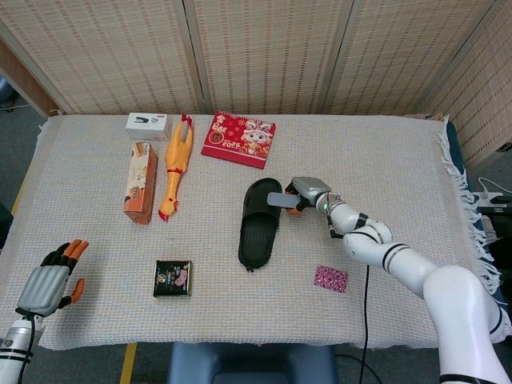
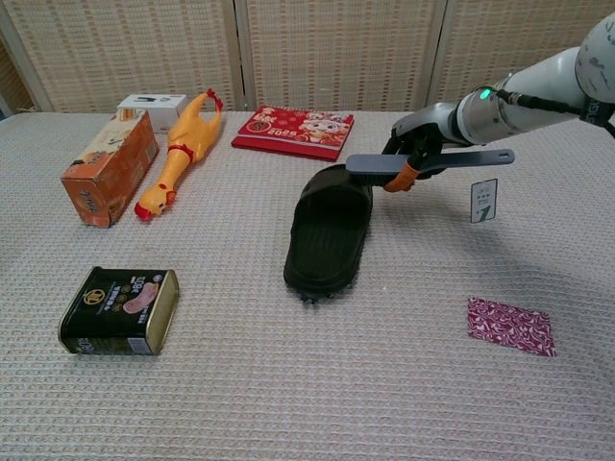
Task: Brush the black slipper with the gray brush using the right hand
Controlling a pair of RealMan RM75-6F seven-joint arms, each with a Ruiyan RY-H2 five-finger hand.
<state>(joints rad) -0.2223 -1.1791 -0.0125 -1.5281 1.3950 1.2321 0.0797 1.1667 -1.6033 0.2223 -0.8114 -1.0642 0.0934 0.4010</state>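
The black slipper lies mid-table, its toe end towards the back. My right hand grips the gray brush by its handle, and the brush head rests on the slipper's far right strap edge. A white tag hangs from the handle. My left hand lies at the table's front left corner, holding nothing, fingers a little apart; the chest view does not show it.
A black tin sits front left. An orange box, a yellow rubber chicken, a white box and a red booklet lie at the back. A patterned cloth patch lies right of the slipper.
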